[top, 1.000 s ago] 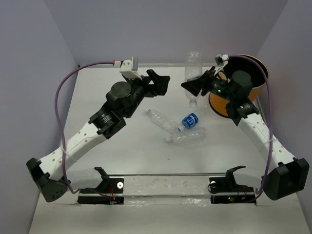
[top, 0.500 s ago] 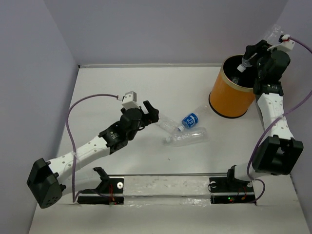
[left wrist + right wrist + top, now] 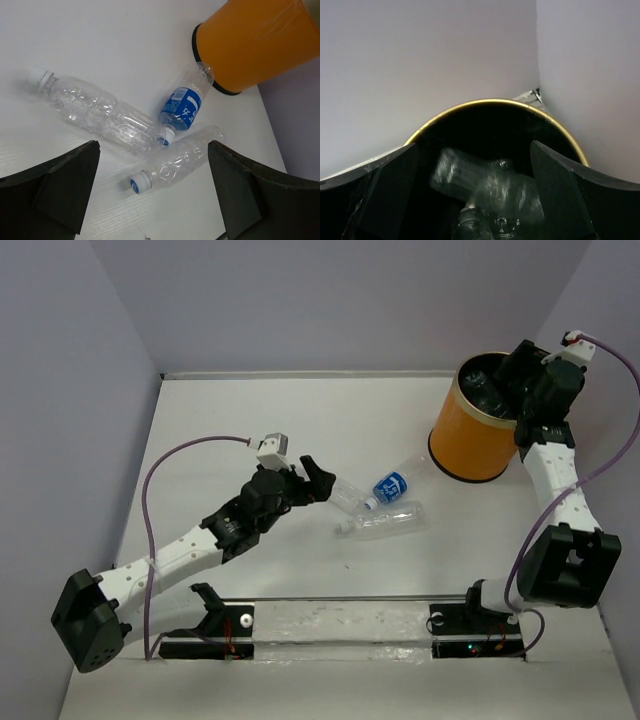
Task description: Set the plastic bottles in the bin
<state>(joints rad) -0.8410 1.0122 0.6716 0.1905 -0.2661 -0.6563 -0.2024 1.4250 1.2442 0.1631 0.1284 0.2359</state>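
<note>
From above, the left gripper [image 3: 322, 480] hovers just beside three crinkled clear plastic bottles [image 3: 385, 522] lying on the white table [image 3: 250, 420]. The right gripper [image 3: 495, 385] hangs over the orange cylindrical bin [image 3: 470, 445]. Left wrist: dark wedge-shaped fingers [image 3: 60, 190] spread apart, holding nothing. Right wrist: fingers [image 3: 380, 195] spread, with a blurred clear bottle [image 3: 485, 182] inside the bin's black interior below its thin golden rim

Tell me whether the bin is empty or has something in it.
Not empty. The right wrist view looks down into the bin and shows clear crumpled bottles lying inside it.
</note>
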